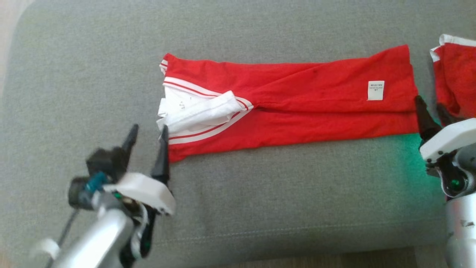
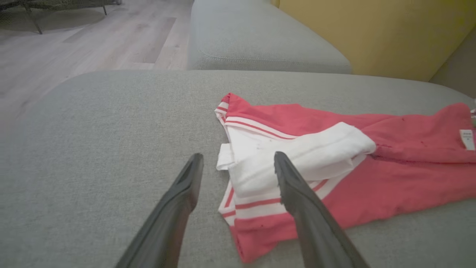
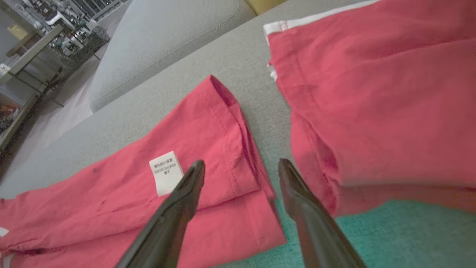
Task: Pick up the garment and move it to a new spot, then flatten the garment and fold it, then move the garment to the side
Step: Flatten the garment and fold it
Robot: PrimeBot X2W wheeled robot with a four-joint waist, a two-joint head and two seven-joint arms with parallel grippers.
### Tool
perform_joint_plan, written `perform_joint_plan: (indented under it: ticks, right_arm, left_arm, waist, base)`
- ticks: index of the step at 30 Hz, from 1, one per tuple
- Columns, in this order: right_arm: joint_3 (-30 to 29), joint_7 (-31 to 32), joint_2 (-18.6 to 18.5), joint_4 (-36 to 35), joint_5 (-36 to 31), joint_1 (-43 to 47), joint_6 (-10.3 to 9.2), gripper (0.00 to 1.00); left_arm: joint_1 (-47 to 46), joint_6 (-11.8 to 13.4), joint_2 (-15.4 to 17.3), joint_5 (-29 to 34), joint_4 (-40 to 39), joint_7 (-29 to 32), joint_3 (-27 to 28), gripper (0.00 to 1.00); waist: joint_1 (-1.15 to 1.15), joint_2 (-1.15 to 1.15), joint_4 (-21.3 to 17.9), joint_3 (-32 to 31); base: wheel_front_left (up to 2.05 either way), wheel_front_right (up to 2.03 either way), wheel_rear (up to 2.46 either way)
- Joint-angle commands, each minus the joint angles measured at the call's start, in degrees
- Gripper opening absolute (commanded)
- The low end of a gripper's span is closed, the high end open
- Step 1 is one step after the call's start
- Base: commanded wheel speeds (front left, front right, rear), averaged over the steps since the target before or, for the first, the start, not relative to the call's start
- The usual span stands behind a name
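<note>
The garment [image 1: 297, 100] is red with white striped trim, folded into a long strip across the grey cushion [image 1: 93, 74]. Its white collar end lies at the left and a white label [image 1: 375, 90] sits near its right end. My left gripper [image 1: 148, 130] stands open at the strip's near left corner, its right finger by the striped edge, holding nothing. From the left wrist, the garment [image 2: 390, 163] lies just past the open gripper [image 2: 238, 158]. My right gripper [image 1: 430, 102] is open at the right end. In the right wrist view the gripper [image 3: 241, 163] straddles the garment [image 3: 111, 201] hem.
A second red garment [image 1: 457, 78] lies at the far right, close beside my right gripper, large in the right wrist view [image 3: 390, 93]. Another grey cushion [image 2: 260, 41] and a yellow wall [image 2: 372, 33] lie beyond. Wooden floor [image 2: 93, 37] lies off the cushion's left end.
</note>
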Motion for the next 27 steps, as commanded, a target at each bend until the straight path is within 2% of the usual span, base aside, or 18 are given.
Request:
perform_joint_plan:
  ticks: [1,4,5,7,13,19,24,25,26,27]
  right_arm:
    - [-1.0,-1.1,0.4,-1.5,-1.0,-1.3,-0.02,1.00]
    - [-3.2,-1.5,1.1,0.7,-3.2,-3.2,-0.02,1.00]
    - [-3.2,-1.5,1.1,0.7,-3.2,-3.2,-0.02,1.00]
    - [-4.5,-1.2,1.2,3.2,-4.9,-4.6,-0.02,1.00]
    - [-8.6,-1.3,-0.7,11.8,-12.1,-8.6,-0.02,1.00]
    - [-12.7,-1.1,-3.0,20.6,-20.1,-11.2,-0.02,1.00]
    - [-14.9,0.9,-2.3,26.2,-23.6,-13.2,-0.02,1.00]
    - [-14.9,1.4,-2.0,27.0,-23.7,-13.4,-0.02,0.82]
    - [-14.9,2.0,-1.7,27.8,-23.5,-13.6,-0.02,0.58]
    - [-14.7,2.6,-1.4,28.4,-23.3,-13.8,-0.02,0.41]
  left_arm:
    - [1.7,1.2,-0.8,4.1,-3.5,-0.7,4.3,1.00]
    - [4.7,1.8,-3.7,10.3,-5.6,-0.7,6.9,1.00]
    - [4.7,1.8,-3.7,10.3,-5.6,-0.7,6.9,1.00]
    - [6.0,1.8,-5.3,14.4,-6.1,-0.7,7.9,1.00]
    - [7.9,1.6,-9.2,24.5,-8.0,-0.7,9.5,1.00]
    - [10.4,0.9,-11.9,30.3,-8.3,-0.7,9.8,1.00]
    - [11.8,-0.6,-13.9,32.5,-7.3,-0.7,10.4,1.00]
    - [11.9,-0.8,-14.2,32.7,-7.2,-0.7,10.6,1.00]
    - [11.9,-1.1,-14.4,32.9,-7.1,-0.7,10.9,1.00]
    - [12.0,-1.4,-14.6,33.1,-7.0,-0.7,11.1,1.00]
  waist:
    - [0.00,0.00,0.6,-0.5]
    - [0.00,0.00,1.8,-0.9]
    - [0.00,0.00,1.8,-0.9]
    - [0.00,0.00,2.7,-1.1]
    - [0.00,0.00,5.7,-1.4]
    - [0.00,0.00,7.6,-1.6]
    - [0.00,0.00,8.2,-1.7]
    - [0.00,0.00,8.1,-1.7]
    - [0.00,0.00,8.1,-1.7]
    - [0.00,0.00,8.0,-1.7]
  base:
    - [0.00,0.00,0.00]
    - [0.00,0.00,0.00]
    - [0.00,0.00,0.00]
    - [0.00,0.00,0.00]
    - [0.00,0.00,0.00]
    - [0.00,0.00,0.00]
    - [0.00,0.00,0.00]
    - [0.00,0.00,0.00]
    - [0.00,0.00,0.00]
    - [0.00,0.00,0.00]
